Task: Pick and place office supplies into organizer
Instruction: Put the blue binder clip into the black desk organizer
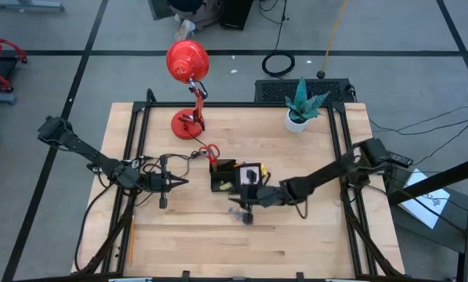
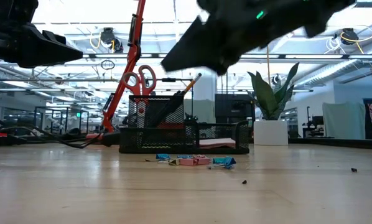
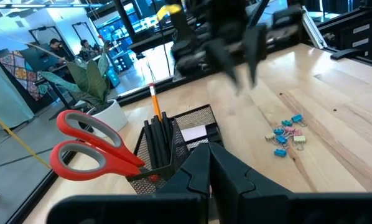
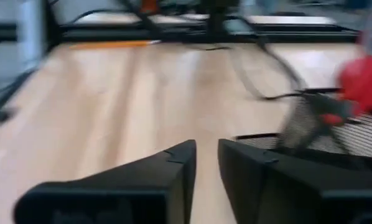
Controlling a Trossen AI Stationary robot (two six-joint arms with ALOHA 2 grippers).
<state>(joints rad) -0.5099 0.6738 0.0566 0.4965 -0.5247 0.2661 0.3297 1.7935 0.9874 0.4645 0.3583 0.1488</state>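
Observation:
The black mesh organizer (image 1: pixel 225 178) (image 3: pixel 187 124) stands mid-table. In its tall cup stand red-handled scissors (image 3: pixel 86 146), black pens (image 3: pixel 158 140) and an orange pencil (image 3: pixel 153 99); a pale pad (image 3: pixel 194 132) lies in its low tray. Small blue and pink clips (image 3: pixel 288 134) (image 2: pixel 195 161) lie on the wood on the organizer's near side. My right gripper (image 4: pixel 206 155) (image 1: pixel 240 205) hovers blurred above the clips, pointing toward the table's left; a narrow gap between its fingers shows only wood. My left gripper (image 3: pixel 209 165) (image 1: pixel 179 182) waits shut, left of the organizer.
A second orange pencil (image 1: pixel 130 239) lies near the table's left front corner. A red desk lamp (image 1: pixel 189 63) and a white plant pot (image 1: pixel 299 117) stand along the far edge. Cables (image 1: pixel 152 164) trail left of the organizer. Bare wood stretches across the near half.

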